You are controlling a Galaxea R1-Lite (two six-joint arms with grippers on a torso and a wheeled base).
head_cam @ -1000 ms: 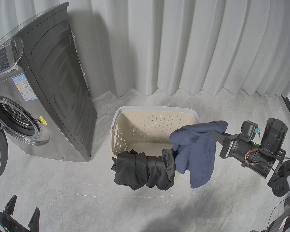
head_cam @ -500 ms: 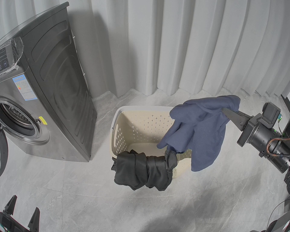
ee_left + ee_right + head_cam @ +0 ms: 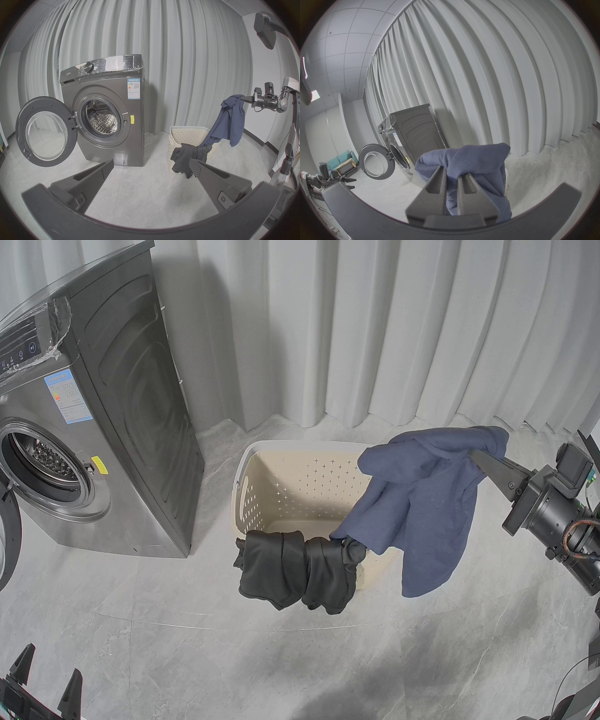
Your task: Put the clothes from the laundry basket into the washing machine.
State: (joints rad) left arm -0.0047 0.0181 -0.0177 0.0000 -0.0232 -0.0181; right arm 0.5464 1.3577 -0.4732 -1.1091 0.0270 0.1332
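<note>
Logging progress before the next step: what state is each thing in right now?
washing machine door: open.
laundry basket: upright.
black garment: draped over its front rim.
right tool: shut on the blue garment.
blue garment: hanging in the air.
left tool: open, empty.

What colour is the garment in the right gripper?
The garment is slate blue, clearest in the head view.

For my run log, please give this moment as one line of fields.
right gripper: shut on blue garment, held over laundry basket | left gripper: open | black garment: over basket rim | washing machine: door open
</note>
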